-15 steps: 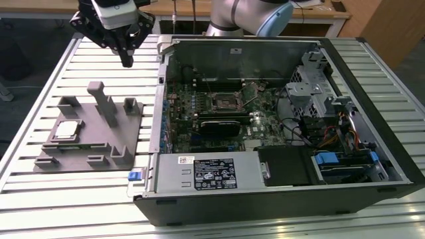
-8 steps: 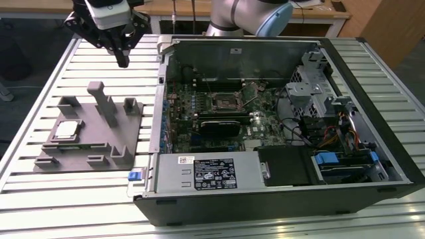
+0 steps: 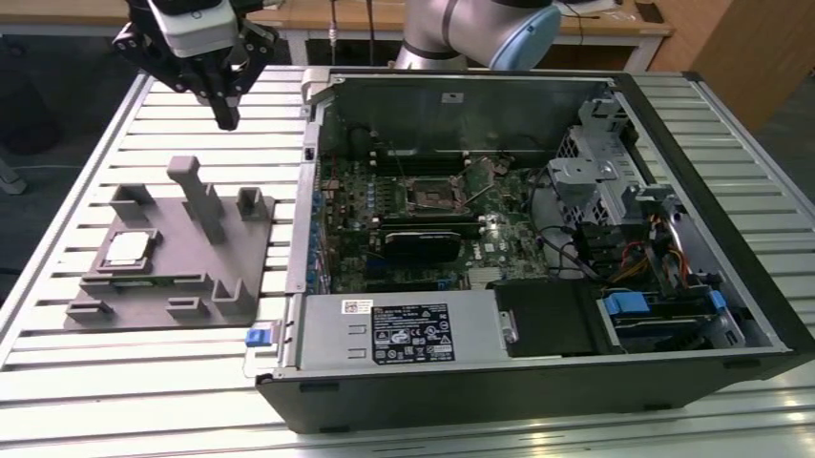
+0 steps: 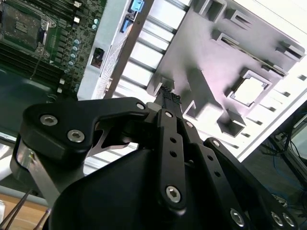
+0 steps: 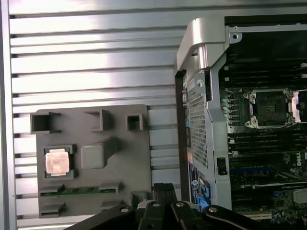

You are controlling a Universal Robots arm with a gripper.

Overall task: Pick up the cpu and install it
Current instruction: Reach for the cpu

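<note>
Gripper point(image 4: 168, 98): closed, fingertips pressed together with nothing between them; in the exterior view point(image 3: 227, 116) raised above the slatted table point(image 3: 76, 382), beyond the far edge of the grey tray point(image 3: 172, 258); tips also seen in the first wrist view point(image 5: 165, 191).

Progress: barely begun, by the look of it; nothing grasped, cpu not yet lifted, socket bare and waiting. Pick-up, carry and seating all left to do.

Cpu point(image 3: 128, 250): flat in its square recess on the tray, pale metal top facing up, untouched; in the exterior view at about 7 o'clock from the gripper tips and well apart from them, lower down on the tray surface. Same chip in both wrist views point(image 4: 249, 91) point(image 5: 56, 161), clear of the fingers.

Tray: grey moulded holder with upright posts and several small pockets point(image 5: 129, 163); tall post between gripper and cpu in the exterior view, at about 7 o'clock from the tips.

Motherboard socket point(image 3: 433, 196): square metal frame, open and empty, inside the computer case point(image 3: 510, 401); at about 4 o'clock from the gripper and roughly 3 o'clock from the cpu in the exterior view; also visible in the first wrist view point(image 5: 271, 108).

Case: lying on its side, side panel off, just beside the tray.
</note>
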